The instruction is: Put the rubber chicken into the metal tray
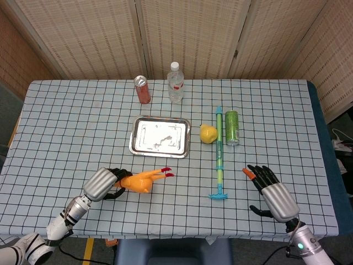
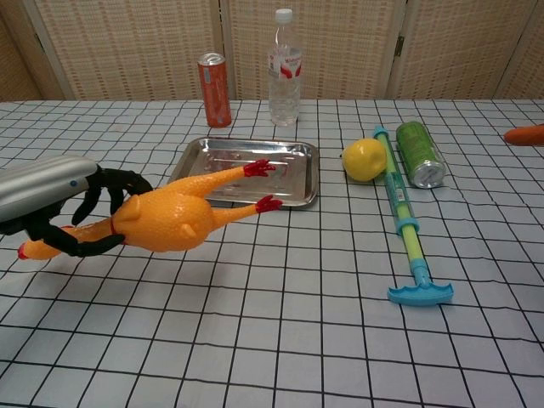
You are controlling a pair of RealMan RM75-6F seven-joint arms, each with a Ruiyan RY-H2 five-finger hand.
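My left hand [image 1: 105, 184] [image 2: 59, 204] grips the yellow rubber chicken [image 1: 141, 180] [image 2: 170, 220] by its neck end and holds it off the cloth, red feet pointing right toward the tray. The metal tray [image 1: 160, 136] [image 2: 245, 170] lies flat mid-table, just beyond the chicken's feet, with nothing in it. My right hand [image 1: 270, 191] hovers at the front right with fingers spread and nothing in it; in the chest view only an orange fingertip [image 2: 525, 134] shows at the right edge.
An orange can [image 1: 142, 89] and a water bottle [image 1: 175, 82] stand behind the tray. To its right lie a lemon [image 1: 208, 133], a green can [image 1: 231, 127] on its side, and a long green-blue pump toy [image 1: 219, 157].
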